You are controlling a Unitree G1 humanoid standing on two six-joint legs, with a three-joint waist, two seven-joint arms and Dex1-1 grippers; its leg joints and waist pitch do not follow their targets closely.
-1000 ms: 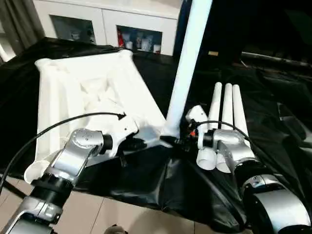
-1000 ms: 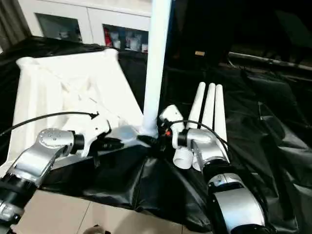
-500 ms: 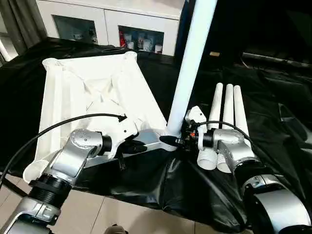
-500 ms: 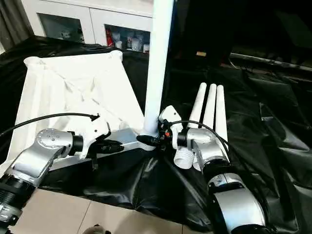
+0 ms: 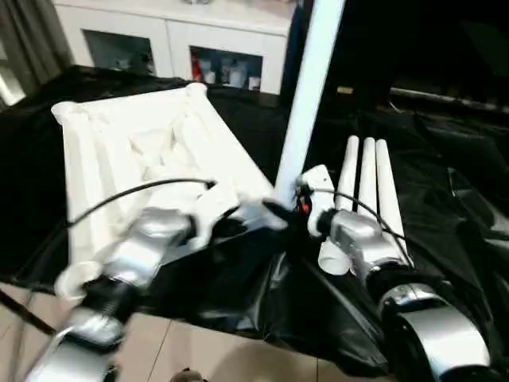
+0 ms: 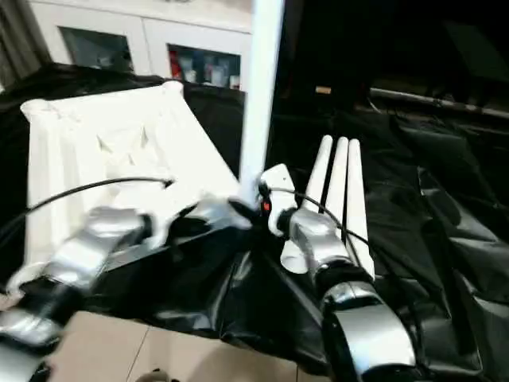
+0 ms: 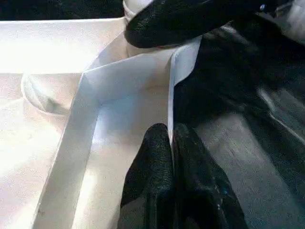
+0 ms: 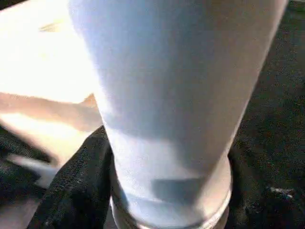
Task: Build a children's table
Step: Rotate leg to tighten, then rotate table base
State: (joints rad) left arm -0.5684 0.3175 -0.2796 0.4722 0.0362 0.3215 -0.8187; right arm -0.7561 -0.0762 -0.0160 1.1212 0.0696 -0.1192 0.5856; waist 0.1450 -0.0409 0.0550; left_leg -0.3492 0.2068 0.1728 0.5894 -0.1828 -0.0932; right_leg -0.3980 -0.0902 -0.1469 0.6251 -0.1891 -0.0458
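The children's table top (image 5: 135,143) lies upside down on the black cloth, ribs up. One white leg (image 5: 306,95) stands upright in the socket at the top's near right corner. My right gripper (image 5: 282,211) is at that leg's base, a black finger (image 8: 76,191) pressed against the leg (image 8: 167,95). My left gripper (image 7: 170,143) is shut on the thin rim (image 7: 178,62) of the top, close to the same corner, where the right gripper's finger (image 7: 181,21) also shows. Three more legs (image 5: 366,183) lie side by side on the cloth to the right.
A white cabinet with glass doors (image 5: 215,48) stands behind the table. The black cloth (image 5: 445,207) drapes over the near edge above the tiled floor (image 5: 199,350). A black cable (image 5: 143,191) arcs over my left forearm.
My right gripper has closed in on the base of the upright leg. My left arm has moved a little with the rim as the table top turned. The camera has shifted slightly.
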